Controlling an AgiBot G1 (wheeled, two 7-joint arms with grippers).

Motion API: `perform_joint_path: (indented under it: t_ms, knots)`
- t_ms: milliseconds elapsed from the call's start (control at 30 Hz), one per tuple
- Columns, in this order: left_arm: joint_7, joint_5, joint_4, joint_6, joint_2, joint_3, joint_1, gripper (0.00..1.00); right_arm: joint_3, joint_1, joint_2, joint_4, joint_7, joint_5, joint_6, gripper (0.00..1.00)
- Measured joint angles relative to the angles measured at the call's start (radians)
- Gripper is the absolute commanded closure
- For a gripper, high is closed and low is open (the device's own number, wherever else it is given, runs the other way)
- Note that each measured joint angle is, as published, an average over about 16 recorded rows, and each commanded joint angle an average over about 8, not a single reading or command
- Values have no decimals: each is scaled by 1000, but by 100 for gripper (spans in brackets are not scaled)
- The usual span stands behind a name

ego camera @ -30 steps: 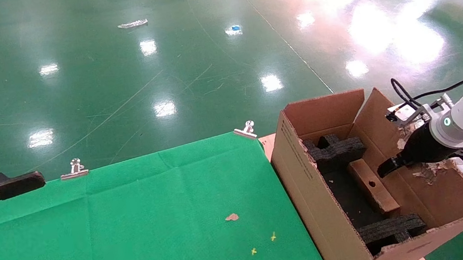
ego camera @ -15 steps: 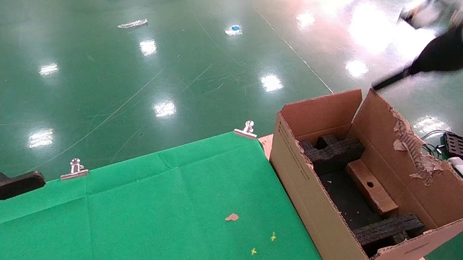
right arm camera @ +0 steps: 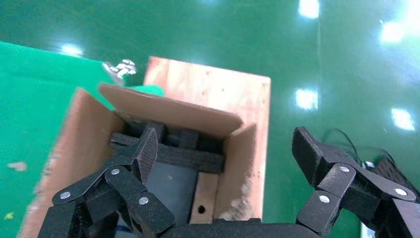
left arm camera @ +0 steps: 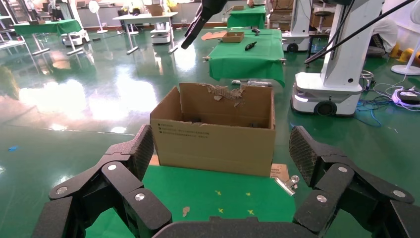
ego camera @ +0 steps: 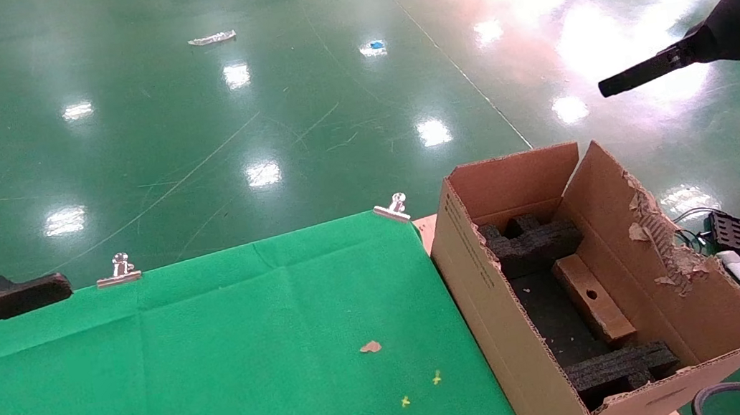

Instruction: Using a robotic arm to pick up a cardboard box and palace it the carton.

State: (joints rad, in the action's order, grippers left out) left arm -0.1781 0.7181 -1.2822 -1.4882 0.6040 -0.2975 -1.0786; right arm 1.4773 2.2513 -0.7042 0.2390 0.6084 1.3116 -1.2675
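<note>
Right black gripper has lifted clear to 1 o'clock, jaws apart, empty. Small flat brown cardboard box lies inside large torn carton, apparently between foam blocks: placement done. Left gripper parked, open.

Right tool raised, spread (empty); left tool parked, spread.

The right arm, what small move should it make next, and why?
Probably none toward the carton: the cardboard box already lies inside it between the black foam blocks, and the right end effector is open, empty and high above. I would ease it back to rest. The left end effector sits open over the green cloth.
</note>
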Motion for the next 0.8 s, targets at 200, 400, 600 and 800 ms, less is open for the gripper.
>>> perform_joint_path:
  t_ms: [200, 400, 600, 800]
  knots:
    - [0, 0, 0, 0, 0, 0, 0, 0, -97, -91, 10, 87, -34, -48, -22, 0]
    - [0, 0, 1, 0, 0, -1, 0, 0, -222, -214, 19, 195, -78, -108, -45, 0]
    - [1, -1, 1, 0, 0, -1, -1, 0, -347, -338, 29, 305, -122, -169, -69, 0]
    - [1, -1, 1, 0, 0, -1, -1, 0, -473, -462, 38, 414, -166, -230, -92, 0]
